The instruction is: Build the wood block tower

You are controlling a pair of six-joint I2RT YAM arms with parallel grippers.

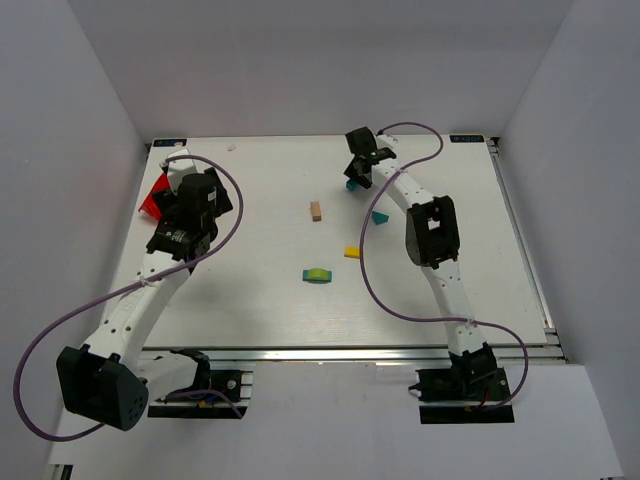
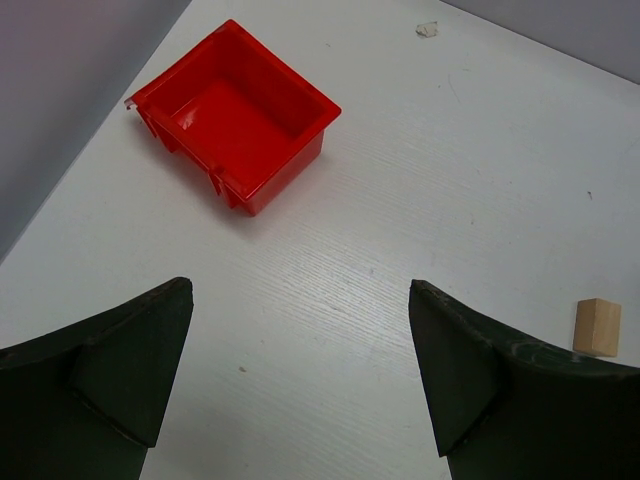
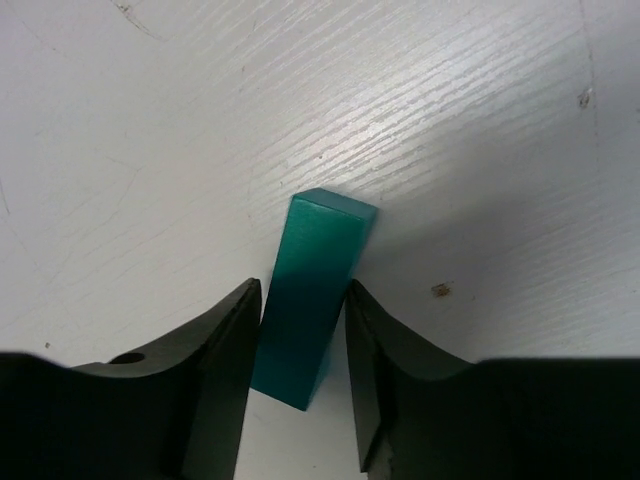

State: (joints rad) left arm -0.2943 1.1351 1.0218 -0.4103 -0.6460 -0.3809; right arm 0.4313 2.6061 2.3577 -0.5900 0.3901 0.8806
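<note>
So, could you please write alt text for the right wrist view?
A long teal block sits between the dark fingers of the right end effector. Its far end sticks out past them, over the white table.

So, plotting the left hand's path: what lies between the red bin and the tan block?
Only bare table between red bin and tan block, as the left wrist view shows.

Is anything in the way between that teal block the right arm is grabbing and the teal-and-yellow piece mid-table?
Nothing lies squarely between the long teal wooden block and the teal-and-yellow piece; a tan wooden block and a yellow wooden block flank the path.
</note>
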